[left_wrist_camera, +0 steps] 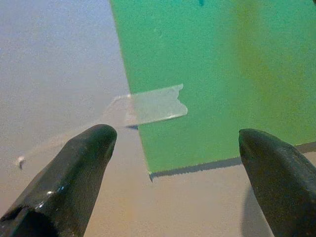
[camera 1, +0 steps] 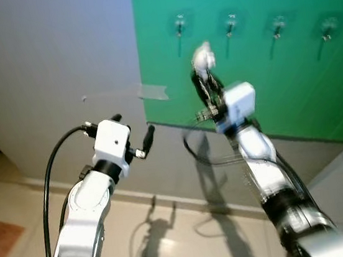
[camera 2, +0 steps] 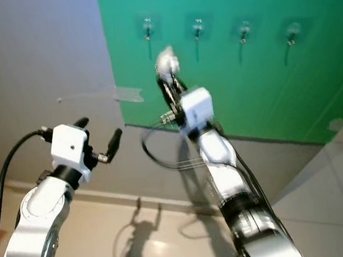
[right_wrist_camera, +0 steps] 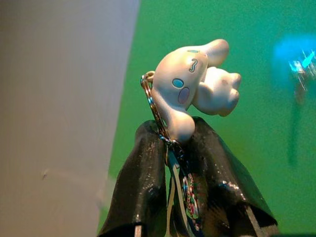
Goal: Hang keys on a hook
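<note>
Right tool (camera 1: 204, 73) clenched on keys (right_wrist_camera: 183, 190), white charm (right_wrist_camera: 195, 86) sticking up above fingertips, ring (right_wrist_camera: 152, 106) standing beside it. Keys' long axis runs along tool, pointing up toward green board (camera 1: 293, 101). Nearest hook (camera 1: 179, 24) just above and slightly left of charm, not yet touching. Right arm clearly nearer. Left tool (camera 1: 136, 135) released, empty, low beside tape strip (left_wrist_camera: 153, 104).
</note>
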Available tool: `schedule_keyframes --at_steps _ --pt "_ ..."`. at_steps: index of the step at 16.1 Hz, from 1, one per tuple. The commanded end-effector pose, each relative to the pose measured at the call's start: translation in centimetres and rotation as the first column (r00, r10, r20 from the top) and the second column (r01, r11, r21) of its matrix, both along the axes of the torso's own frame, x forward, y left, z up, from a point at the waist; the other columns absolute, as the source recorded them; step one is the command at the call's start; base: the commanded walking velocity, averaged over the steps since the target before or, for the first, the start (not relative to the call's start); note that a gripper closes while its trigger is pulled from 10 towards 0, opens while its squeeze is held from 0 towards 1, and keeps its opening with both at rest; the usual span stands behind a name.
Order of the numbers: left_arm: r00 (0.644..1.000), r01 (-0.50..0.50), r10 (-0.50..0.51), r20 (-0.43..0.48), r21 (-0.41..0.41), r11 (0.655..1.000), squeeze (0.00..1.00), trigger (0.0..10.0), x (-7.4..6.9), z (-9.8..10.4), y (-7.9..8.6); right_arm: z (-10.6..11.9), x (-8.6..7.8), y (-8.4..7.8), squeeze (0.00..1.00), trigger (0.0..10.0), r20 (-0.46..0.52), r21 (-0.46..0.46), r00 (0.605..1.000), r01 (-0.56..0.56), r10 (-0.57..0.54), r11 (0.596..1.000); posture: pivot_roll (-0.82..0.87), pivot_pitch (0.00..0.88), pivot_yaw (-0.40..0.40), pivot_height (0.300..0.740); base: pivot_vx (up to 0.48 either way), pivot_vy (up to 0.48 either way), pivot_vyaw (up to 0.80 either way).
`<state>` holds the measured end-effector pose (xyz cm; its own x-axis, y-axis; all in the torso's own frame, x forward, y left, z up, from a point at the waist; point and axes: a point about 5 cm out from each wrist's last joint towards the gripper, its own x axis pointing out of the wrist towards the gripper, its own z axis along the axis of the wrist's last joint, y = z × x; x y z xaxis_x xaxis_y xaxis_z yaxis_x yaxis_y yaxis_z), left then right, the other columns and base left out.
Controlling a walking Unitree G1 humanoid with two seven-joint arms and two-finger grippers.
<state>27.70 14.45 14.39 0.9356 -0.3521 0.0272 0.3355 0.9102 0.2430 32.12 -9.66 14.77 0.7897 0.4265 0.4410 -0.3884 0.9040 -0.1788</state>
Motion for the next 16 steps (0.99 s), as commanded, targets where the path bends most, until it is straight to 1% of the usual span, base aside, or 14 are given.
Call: schedule_keyframes --at_steps 1,2,3,4,5,6,7,8,10,12,14,15,16 --pt "1.000 -0.010 0.010 0.003 0.016 1.000 0.00 10.0 0.4 -0.3 -0.2 -0.1 -0.4 -0.7 0.00 10.0 -0.062 0.022 0.998 0.008 -0.007 1.000 -0.01 0.000 0.028 0.740 0.000 0.000 0.00" --pt "1.000 -0.022 0.022 -0.002 0.026 0.999 0.00 10.0 0.8 -0.4 -0.2 -0.7 -0.6 -1.5 0.00 10.0 -0.133 0.052 0.990 0.058 -0.051 0.997 -0.01 0.000 0.031 0.740 0.000 0.000 0.00" --pt "1.000 -0.029 0.029 0.001 0.032 0.999 0.00 10.0 1.0 -0.5 0.0 -0.8 -0.8 -1.9 0.00 10.0 -0.173 0.064 0.983 0.079 -0.067 0.995 -0.02 0.000 0.039 0.740 0.000 0.000 0.00" --pt "0.999 -0.037 0.037 0.009 0.024 0.999 0.00 10.0 1.6 -0.2 0.0 -0.9 -1.4 -2.5 0.00 10.0 -0.218 0.095 0.971 0.124 -0.101 0.988 -0.03 0.000 0.044 0.740 0.000 0.000 0.00" --pt "0.999 -0.032 0.032 0.019 0.021 0.999 0.00 10.0 2.0 0.0 -0.2 -1.6 -1.7 -2.9 0.00 10.0 -0.269 0.096 0.954 0.167 -0.136 0.981 -0.02 0.000 0.037 0.740 0.000 0.334 0.00" --pt "0.999 -0.031 0.030 0.025 0.019 0.999 0.00 10.0 2.2 0.1 -0.3 -2.2 -1.9 -3.1 0.00 10.0 -0.313 0.081 0.938 0.185 -0.151 0.979 -0.02 0.000 0.031 0.740 0.000 0.382 0.00" --pt "0.999 -0.037 0.036 0.033 0.017 0.999 0.00 10.0 2.3 0.2 -0.4 -3.0 -2.0 -3.4 0.00 10.0 -0.386 0.061 0.904 0.223 -0.183 0.973 0.00 0.000 0.022 0.740 0.000 0.446 0.00" --pt "0.998 -0.049 0.048 0.039 0.016 0.999 0.00 10.0 2.4 0.2 -0.2 -3.4 -2.0 -3.7 0.00 10.0 -0.440 0.069 0.874 0.262 -0.207 0.963 0.00 0.000 0.016 0.740 0.000 0.465 -0.44" --pt "0.996 -0.079 0.079 0.044 0.006 0.997 0.00 10.0 2.2 0.3 0.6 -3.3 -1.7 -3.7 0.00 10.0 -0.464 0.069 0.863 0.260 -0.200 0.963 0.02 0.000 -0.010 0.740 0.000 0.467 -0.61" --pt "0.993 -0.111 0.111 0.039 -0.009 0.994 0.00 10.0 2.2 0.0 1.4 -3.2 -1.4 -3.5 0.00 10.0 -0.483 0.066 0.856 0.245 -0.184 0.967 0.01 0.000 -0.019 0.740 0.000 0.461 -0.65" --pt "0.992 -0.117 0.118 0.036 -0.013 0.993 0.00 10.0 2.2 -0.2 1.5 -3.3 -1.4 -3.6 0.00 10.0 -0.503 0.063 0.844 0.250 -0.186 0.966 0.01 0.000 -0.016 0.740 0.000 0.467 -0.65" --pt "0.991 -0.133 0.133 0.029 -0.026 0.991 0.00 10.0 2.4 -0.2 1.5 -3.5 -1.4 -3.9 0.00 10.0 -0.524 0.056 0.825 0.279 -0.209 0.959 -0.01 0.000 0.000 0.740 0.000 0.000 0.00" --pt "0.991 -0.134 0.135 0.023 -0.032 0.990 0.00 10.0 2.4 -0.2 1.4 -3.6 -1.5 -4.1 0.00 10.0 -0.531 0.047 0.818 0.291 -0.223 0.956 -0.01 0.000 0.002 0.740 0.000 0.000 0.00"
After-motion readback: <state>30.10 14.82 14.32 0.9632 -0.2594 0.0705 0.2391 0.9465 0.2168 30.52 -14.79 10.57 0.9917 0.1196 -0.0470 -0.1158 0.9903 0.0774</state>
